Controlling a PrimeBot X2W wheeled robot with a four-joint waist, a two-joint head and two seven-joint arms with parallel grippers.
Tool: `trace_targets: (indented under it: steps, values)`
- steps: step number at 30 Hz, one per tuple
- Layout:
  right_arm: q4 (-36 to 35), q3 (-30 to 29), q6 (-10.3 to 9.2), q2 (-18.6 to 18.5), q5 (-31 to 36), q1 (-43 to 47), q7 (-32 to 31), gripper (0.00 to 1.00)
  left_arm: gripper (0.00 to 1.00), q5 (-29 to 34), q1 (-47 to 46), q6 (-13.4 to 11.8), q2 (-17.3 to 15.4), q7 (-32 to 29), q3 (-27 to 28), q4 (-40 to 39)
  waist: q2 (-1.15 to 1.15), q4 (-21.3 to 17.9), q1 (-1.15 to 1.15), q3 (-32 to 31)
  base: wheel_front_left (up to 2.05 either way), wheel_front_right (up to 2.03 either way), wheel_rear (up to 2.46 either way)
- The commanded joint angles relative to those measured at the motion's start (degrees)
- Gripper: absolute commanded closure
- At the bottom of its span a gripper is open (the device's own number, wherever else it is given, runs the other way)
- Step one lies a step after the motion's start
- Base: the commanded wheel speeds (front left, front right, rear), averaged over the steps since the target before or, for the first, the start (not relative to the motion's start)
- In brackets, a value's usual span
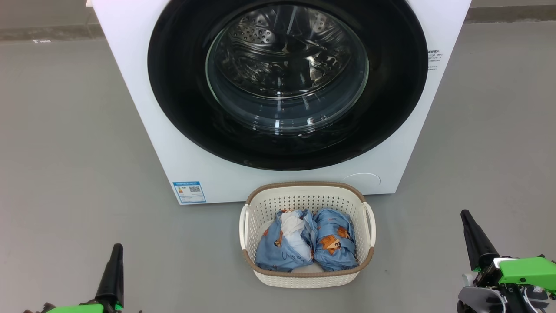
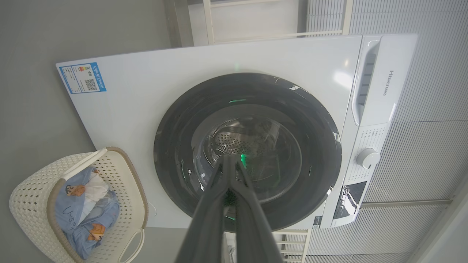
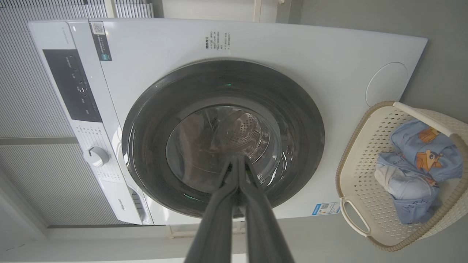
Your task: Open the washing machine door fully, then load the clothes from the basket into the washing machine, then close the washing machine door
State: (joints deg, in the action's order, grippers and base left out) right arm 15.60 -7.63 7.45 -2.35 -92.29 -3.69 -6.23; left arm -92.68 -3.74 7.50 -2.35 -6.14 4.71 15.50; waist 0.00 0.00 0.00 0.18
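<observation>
The white washing machine [image 1: 130, 95] stands ahead with its round black-rimmed door [image 1: 182, 87] slightly ajar, steel drum visible through the glass. On the floor in front sits the cream basket [image 1: 306, 278] holding two light blue printed clothes bundles [image 1: 332, 245], the left one showing white lining. My left gripper [image 1: 116, 250] is low at the left, shut and empty. My right gripper [image 1: 465, 215] is low at the right, shut and empty. In the left wrist view the left gripper [image 2: 229, 157] points at the door [image 2: 172, 153]; in the right wrist view the right gripper [image 3: 237, 160] does the same [image 3: 146, 138].
Grey floor [image 1: 65, 174] spreads to both sides of the machine and basket. A control panel with a dial [image 2: 367, 158] sits along the machine's top. A blue label sticker [image 1: 189, 191] and a round cover [image 1: 361, 180] mark the lower front.
</observation>
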Motion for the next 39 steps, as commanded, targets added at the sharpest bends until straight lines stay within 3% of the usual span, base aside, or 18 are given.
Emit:
trace_targets:
  steps: [1,34,35,39]
  values:
    - [-1.57,1.13,0.03,-0.53,0.10,-2.49,-0.23,1.00,1.00,0.49,-2.44,-0.01,-0.53,-0.33,1.79,-1.47,0.00,0.00,0.00,0.00,0.00,0.00,0.00]
    - [-1.57,1.13,0.03,-0.53,0.10,-2.49,-0.23,1.00,1.00,0.49,-2.44,-0.01,-0.53,-0.33,1.79,-1.47,0.00,0.00,0.00,0.00,0.00,0.00,0.00]
    - [0.00,0.00,-0.07,0.00,0.00,0.00,0.00,0.00,0.00,0.00,0.00,0.00,0.00,0.00,0.00,0.00,0.00,0.00,0.00,0.00,0.00,0.00,0.00]
    - [2.40,0.14,-0.08,0.80,-0.01,1.55,0.02,0.00,0.00,0.00,1.48,0.00,0.57,0.05,-0.26,1.91,0.00,0.00,0.00,0.01,0.00,0.00,0.00]
